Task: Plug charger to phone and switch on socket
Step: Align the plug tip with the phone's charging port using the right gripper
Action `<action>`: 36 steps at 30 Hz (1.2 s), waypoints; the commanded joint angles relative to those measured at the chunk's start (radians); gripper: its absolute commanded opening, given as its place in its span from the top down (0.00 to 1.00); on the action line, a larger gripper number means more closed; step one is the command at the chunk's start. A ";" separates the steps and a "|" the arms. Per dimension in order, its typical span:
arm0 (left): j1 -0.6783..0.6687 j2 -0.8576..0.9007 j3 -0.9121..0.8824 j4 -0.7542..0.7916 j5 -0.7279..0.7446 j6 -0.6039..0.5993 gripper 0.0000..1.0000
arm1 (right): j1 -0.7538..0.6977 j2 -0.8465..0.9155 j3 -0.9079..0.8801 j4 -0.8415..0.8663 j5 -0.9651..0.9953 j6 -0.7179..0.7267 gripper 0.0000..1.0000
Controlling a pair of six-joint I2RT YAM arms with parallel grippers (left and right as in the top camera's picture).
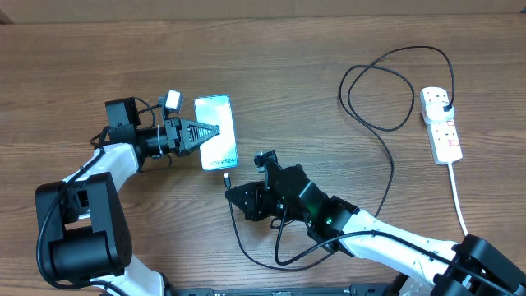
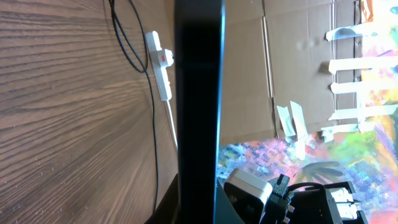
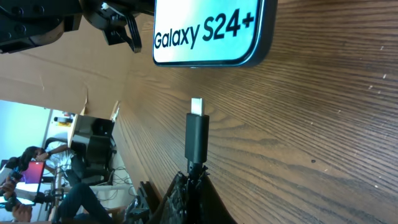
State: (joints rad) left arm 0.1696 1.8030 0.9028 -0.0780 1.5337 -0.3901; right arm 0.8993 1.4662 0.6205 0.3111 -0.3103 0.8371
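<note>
L gripper clamped on phone, left of centre, screen lit | R gripper closed on charger connector, tip lined up with the phone's lower edge, just short, not touching | cable loops right to socket, far right of table, white plug in its far end

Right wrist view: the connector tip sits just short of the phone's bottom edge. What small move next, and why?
Probably ease the right gripper straight forward, pushing the charger's connector into the phone. The tip points at the phone's lower edge, roughly in line, with bare table between them, and the left gripper is clamped on the phone to brace it.
</note>
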 commanded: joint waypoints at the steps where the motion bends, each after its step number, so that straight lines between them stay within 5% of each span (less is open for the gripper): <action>1: -0.008 0.009 0.002 0.005 0.047 0.000 0.96 | 0.006 0.000 -0.006 0.001 -0.003 0.000 0.96; 36: -0.026 0.009 0.002 0.000 0.047 -0.102 0.96 | 0.013 0.004 -0.006 0.047 0.021 -0.024 0.96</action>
State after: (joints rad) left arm 0.1471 1.8030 0.9028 -0.0811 1.5337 -0.4450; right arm 0.9058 1.4662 0.6201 0.3546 -0.3016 0.8330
